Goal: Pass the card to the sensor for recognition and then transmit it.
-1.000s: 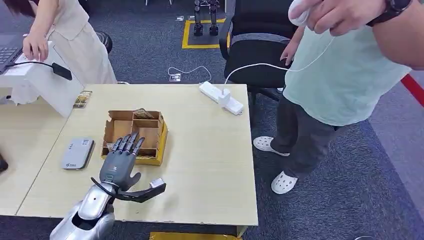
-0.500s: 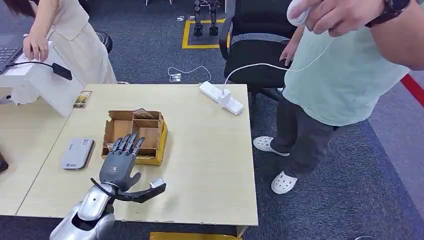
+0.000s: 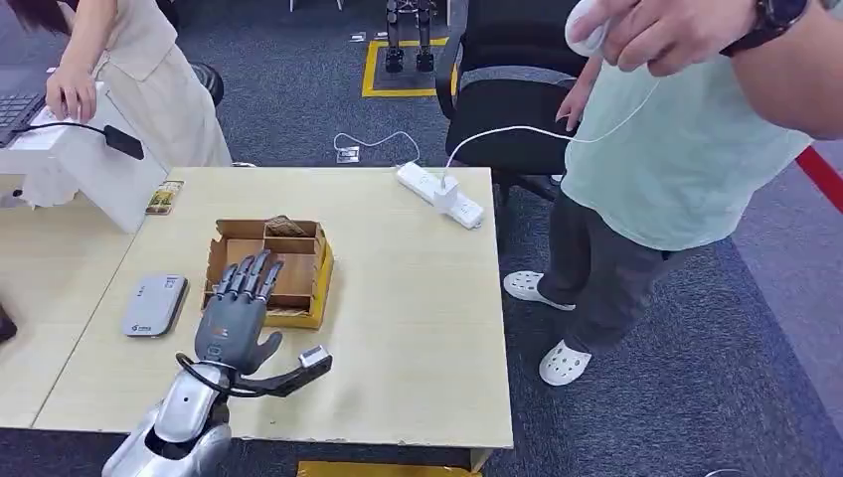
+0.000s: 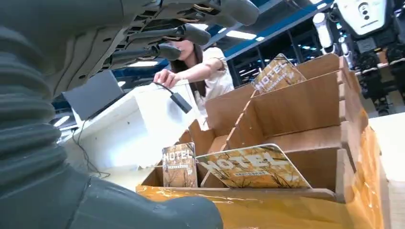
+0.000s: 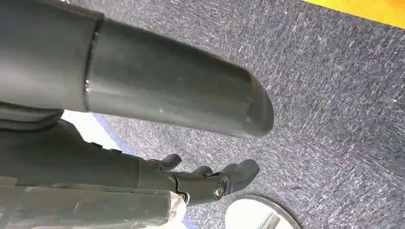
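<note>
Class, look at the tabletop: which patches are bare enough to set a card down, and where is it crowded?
Bare: between cardboard box and the table's right edge, below the power strip. Crowded: left, where the robot hand hovers between box and grey card reader.

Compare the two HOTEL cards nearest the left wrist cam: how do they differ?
The narrow card stands upright, showing a tall face; the wide card leans back, showing a broad face. They sit in neighbouring compartments of the cardboard box. Both share the HOTEL lettering and brown printed artwork. The left hand holds neither.
</note>
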### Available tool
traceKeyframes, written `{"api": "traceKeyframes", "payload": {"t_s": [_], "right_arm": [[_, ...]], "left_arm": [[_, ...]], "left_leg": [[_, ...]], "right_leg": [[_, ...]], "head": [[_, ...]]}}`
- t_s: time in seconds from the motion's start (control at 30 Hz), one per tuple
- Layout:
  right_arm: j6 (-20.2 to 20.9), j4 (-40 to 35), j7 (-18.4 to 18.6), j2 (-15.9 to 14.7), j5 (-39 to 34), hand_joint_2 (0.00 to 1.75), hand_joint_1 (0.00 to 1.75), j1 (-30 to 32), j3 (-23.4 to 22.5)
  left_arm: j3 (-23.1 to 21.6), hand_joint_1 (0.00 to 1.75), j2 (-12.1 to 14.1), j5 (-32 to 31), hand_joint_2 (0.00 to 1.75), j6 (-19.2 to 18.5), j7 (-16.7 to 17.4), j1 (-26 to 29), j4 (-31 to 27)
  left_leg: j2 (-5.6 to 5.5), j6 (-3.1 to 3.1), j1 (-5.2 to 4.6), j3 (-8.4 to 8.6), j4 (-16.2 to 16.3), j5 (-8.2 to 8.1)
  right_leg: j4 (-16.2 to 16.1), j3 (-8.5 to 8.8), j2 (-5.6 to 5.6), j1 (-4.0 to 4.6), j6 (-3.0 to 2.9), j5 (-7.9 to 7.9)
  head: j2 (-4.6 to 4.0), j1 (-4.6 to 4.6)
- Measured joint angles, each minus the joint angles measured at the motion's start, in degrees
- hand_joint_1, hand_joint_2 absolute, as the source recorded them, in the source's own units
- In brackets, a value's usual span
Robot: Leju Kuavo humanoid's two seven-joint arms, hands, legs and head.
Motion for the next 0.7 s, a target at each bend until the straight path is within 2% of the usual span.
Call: {"api": "traceKeyframes", "payload": {"t_s": [0.7], "right_arm": [[0.0,0.0,0.0,0.0,-0.1,0.0,0.0,0.0,0.1]], "left_arm": [[0.8,0.0,-1.5,-0.8,1.75,-0.1,0.5,-0.8,1.6]], "left_leg": [[0.0,0.0,0.0,0.0,0.0,0.0]], "right_leg": [[0.0,0.0,0.0,0.0,0.0,0.0]], "head": [[0.0,0.0]]}}
